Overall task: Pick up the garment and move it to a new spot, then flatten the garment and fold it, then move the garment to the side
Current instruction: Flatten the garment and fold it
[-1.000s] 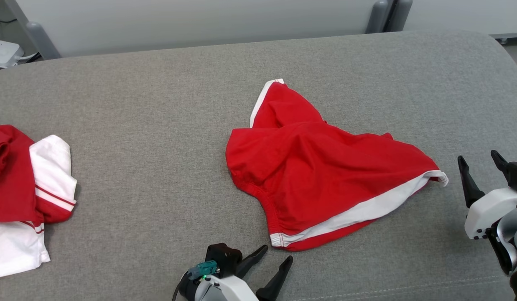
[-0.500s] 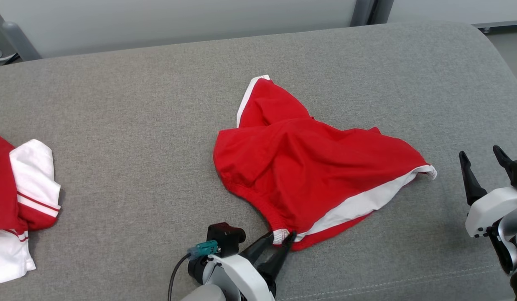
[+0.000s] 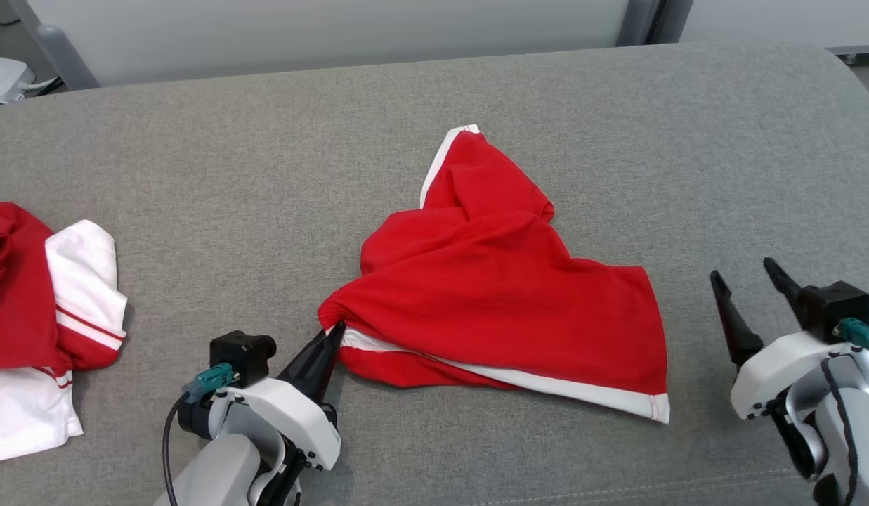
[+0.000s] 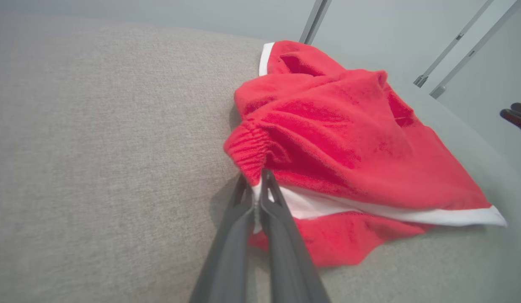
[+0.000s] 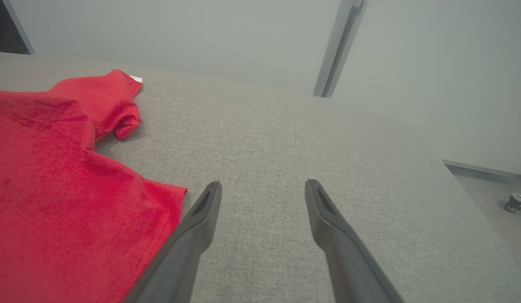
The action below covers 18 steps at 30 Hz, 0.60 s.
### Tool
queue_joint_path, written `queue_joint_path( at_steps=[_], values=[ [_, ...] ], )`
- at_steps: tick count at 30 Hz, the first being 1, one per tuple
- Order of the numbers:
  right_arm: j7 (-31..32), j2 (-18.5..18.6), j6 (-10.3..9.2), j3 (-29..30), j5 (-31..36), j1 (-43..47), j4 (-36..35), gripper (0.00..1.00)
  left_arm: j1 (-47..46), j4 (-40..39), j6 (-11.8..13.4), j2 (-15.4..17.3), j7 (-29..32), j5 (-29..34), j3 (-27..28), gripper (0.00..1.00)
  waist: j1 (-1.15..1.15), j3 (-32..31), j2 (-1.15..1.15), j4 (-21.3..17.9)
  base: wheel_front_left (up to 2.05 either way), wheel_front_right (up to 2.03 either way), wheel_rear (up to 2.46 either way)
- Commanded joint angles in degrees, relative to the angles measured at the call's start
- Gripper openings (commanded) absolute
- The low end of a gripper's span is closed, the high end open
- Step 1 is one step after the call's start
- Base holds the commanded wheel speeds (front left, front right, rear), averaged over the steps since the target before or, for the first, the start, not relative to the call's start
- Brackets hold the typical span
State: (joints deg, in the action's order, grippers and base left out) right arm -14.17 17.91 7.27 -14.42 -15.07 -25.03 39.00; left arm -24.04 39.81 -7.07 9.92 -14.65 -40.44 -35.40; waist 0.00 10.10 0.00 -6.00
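A red garment [image 3: 504, 295] with white trim lies rumpled on the grey cushion [image 3: 265, 176]. My left gripper [image 3: 334, 328] is shut on the garment's near-left corner, where elastic waistband meets white hem. In the left wrist view the two fingers of the left gripper [image 4: 257, 185] pinch that white-edged corner of the garment [image 4: 336, 143]. My right gripper [image 3: 745, 270] stands open just right of the garment, apart from it. In the right wrist view the right gripper [image 5: 263, 185] hovers over bare cushion, with the garment [image 5: 54, 168] to its left.
A second pile of red and white clothes [image 3: 41, 316] lies at the cushion's left edge. Behind the cushion stands a pale wall with grey posts [image 3: 641, 21]. Bare cushion stretches between the pile and the garment, and along the far side.
My left gripper closed on the garment's near corner and dragged it left, pulling the cloth into a new shape. My right gripper moved slightly left, staying open. The camera also shifted.
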Motion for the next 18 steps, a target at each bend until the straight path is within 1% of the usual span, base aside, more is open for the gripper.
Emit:
queue_joint_path(
  at_steps=[1,4,6,10,13,18],
  values=[
    [-0.8,0.3,0.22,-2.0,-1.3,1.4,-1.8,1.00,-1.7,-0.8,-0.2,0.6,-0.3,0.9,2.7,0.00,0.00,0.0,0.00,0.3,0.00,0.00,0.00],
    [-0.8,-0.1,0.22,-7.1,-5.6,2.3,-3.8,1.00,-1.1,-0.5,-0.3,0.5,-0.3,3.3,6.0,0.00,0.00,0.1,0.00,0.9,0.00,0.00,0.00],
    [-0.8,0.3,0.22,-12.1,-9.2,3.1,-5.6,1.00,-0.9,0.1,-0.3,0.4,-0.3,4.9,7.5,0.00,0.00,0.2,0.00,1.3,0.00,0.00,0.00],
    [-0.8,3.7,0.22,-20.5,-16.2,4.0,-8.7,1.00,-0.2,0.9,-0.4,-0.7,-0.3,7.2,9.5,0.00,0.00,0.4,0.00,1.5,0.00,0.00,0.00],
    [-0.8,6.4,0.22,-24.9,-20.4,4.5,-10.6,1.00,0.4,1.2,-0.4,-1.8,-0.3,8.7,10.8,0.00,0.00,0.3,0.00,1.2,0.00,0.00,0.00],
    [-0.8,9.6,0.22,-31.2,-26.6,5.2,-14.7,1.00,1.3,0.9,-0.4,-3.0,-0.3,10.4,11.3,0.00,0.00,-0.1,0.00,0.3,0.00,0.00,0.00]
  ],
)
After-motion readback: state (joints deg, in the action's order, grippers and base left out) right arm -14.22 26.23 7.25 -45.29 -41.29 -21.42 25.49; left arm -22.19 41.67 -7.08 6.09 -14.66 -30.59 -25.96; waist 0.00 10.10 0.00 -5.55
